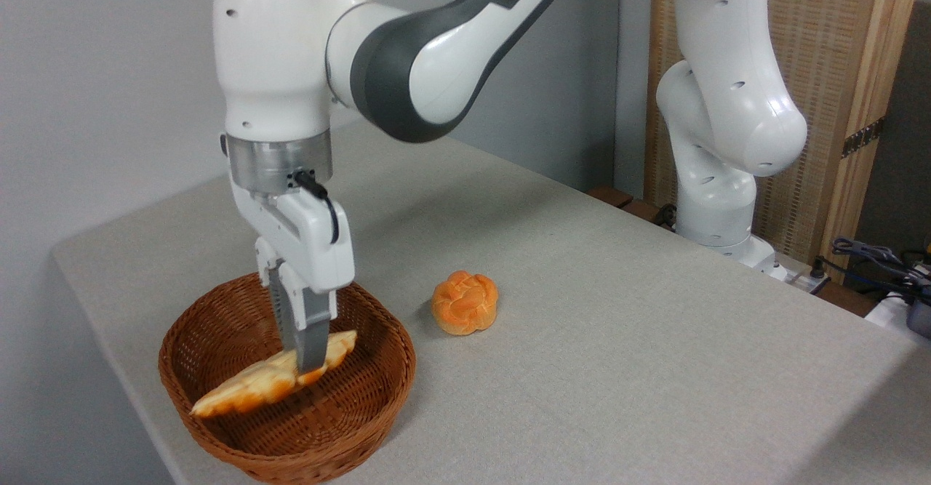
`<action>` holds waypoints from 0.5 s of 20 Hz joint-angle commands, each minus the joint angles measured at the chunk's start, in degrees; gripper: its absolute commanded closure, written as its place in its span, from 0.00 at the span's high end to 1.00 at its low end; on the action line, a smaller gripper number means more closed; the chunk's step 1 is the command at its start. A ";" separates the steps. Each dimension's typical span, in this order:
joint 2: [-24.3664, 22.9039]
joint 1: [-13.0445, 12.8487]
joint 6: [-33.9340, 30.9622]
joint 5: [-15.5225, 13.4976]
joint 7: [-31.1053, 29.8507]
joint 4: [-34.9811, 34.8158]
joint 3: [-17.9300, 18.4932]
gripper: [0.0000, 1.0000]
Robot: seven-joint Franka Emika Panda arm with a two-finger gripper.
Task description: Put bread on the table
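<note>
Brown wicker on the left: a round woven basket (218,427) sits near the front left corner of the table (618,369), and that's where all the action is. Inside its rim is the bread (251,387), a long pale cream loaf with golden-orange tips, lying tilted, its left point low toward the basket's near wall and its right end raised toward the far side. Whether it's clear of the basket floor, I can't tell from this angle. Coming straight down onto it is the gripper (302,358), grey fingers (309,336) pointing down and clamped across the loaf's middle, with bread showing on either side of them. Above that, the white hand and its black cable, then the silver wrist ring and the big white-and-grey arm (407,63) sweeping up and away to the upper right.

Moving right, out on the grey-beige cloth: a small round orange knotted bun (465,302), sitting alone just beside the basket but not touching it. Further right, open tabletop, and at the far edge the arm's white base column (720,129) rises in front of a woven wood-framed screen (836,70). Far right, a tangle of cables (880,259) beyond the table edge.
</note>
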 commanded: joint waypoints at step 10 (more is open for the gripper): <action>-10.60 0.65 -23.82 0.01 1.25 -2.71 1.95 0.31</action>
